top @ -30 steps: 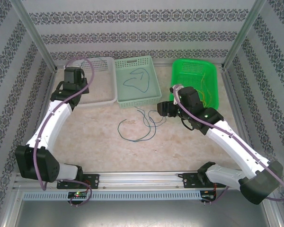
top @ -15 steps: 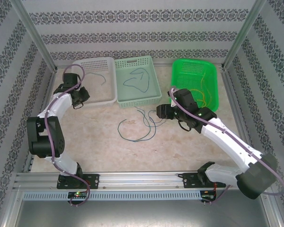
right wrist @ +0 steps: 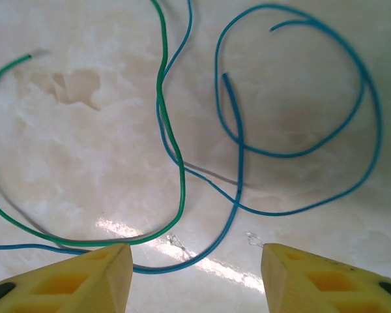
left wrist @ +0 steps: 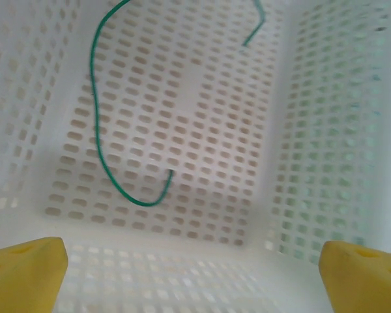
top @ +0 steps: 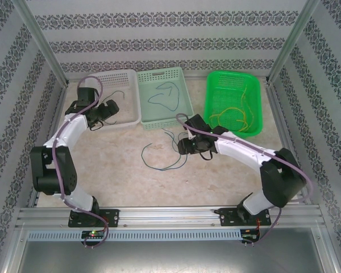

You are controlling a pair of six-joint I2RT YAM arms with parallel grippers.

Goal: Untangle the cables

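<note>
The left gripper (left wrist: pixel 194 267) hangs spread and empty over the white perforated plastic basket (left wrist: pixel 326 130), which holds one thin green wire (left wrist: pixel 94 117). The right gripper (right wrist: pixel 195 267), jaws apart, hovers over the tangled blue and green wires (right wrist: pixel 239 163) on the pale table (right wrist: pixel 300 85). The next move is probably to pinch a single strand.

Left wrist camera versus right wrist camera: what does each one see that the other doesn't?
Only the left wrist view: a white basket full of holes, with one lone green cable curling on its floor. Only the right wrist view: the marbled tabletop, where blue cables and a second green cable cross one another. Shared: each has its own yellow fingers at the bottom corners, the left fingers and the right fingers, standing apart and gripping nothing.
</note>
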